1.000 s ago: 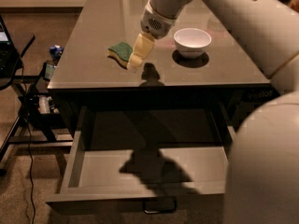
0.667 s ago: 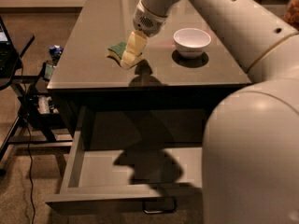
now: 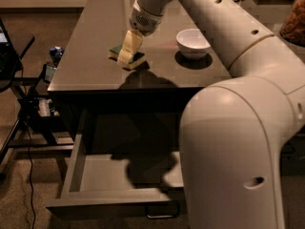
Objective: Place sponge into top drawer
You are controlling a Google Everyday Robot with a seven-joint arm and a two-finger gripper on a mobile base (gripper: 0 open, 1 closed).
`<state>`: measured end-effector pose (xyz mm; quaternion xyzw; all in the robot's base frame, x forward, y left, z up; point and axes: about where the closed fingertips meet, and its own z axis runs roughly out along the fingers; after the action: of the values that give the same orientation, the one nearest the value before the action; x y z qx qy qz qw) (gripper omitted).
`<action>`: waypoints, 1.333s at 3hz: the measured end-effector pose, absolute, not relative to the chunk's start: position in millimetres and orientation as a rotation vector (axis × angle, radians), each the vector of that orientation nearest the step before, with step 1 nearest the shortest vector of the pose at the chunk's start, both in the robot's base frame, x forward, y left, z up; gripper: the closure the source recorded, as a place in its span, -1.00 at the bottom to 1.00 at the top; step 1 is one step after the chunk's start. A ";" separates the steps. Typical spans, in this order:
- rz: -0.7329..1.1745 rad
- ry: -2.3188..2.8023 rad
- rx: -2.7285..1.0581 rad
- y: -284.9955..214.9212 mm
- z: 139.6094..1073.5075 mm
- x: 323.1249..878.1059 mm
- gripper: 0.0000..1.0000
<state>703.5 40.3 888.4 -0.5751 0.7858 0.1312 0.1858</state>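
Note:
The sponge (image 3: 116,50), dark green on top with a pale yellow edge, lies on the grey table top (image 3: 90,56) near its middle. My gripper (image 3: 128,51) points down right over the sponge and covers most of it, reaching it from the right. The top drawer (image 3: 100,173) stands pulled out below the table's front edge; its flat grey floor holds nothing I can see, and a small metal loop handle (image 3: 162,214) is on its front. My arm's shadow falls across the drawer floor.
A white bowl (image 3: 193,42) stands on the table to the right of the sponge. My large white arm fills the right side of the view. A black stand and cables (image 3: 24,123) are on the floor at the left.
My gripper has moved left and down, from beside the sponge's right edge to directly over it. The sponge, bowl and drawer have not moved.

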 end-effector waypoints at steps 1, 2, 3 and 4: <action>0.382 2.238 -1.603 43.3 879.4 714.7 -1.00; 0.396 2.264 -1.581 44.6 870.2 725.5 -1.00; 0.413 2.290 -1.561 45.7 860.6 733.7 -1.00; 0.437 2.314 -1.540 46.2 851.0 740.1 -1.00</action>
<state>740.1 46.2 851.0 -0.5399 0.8114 0.1533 0.1632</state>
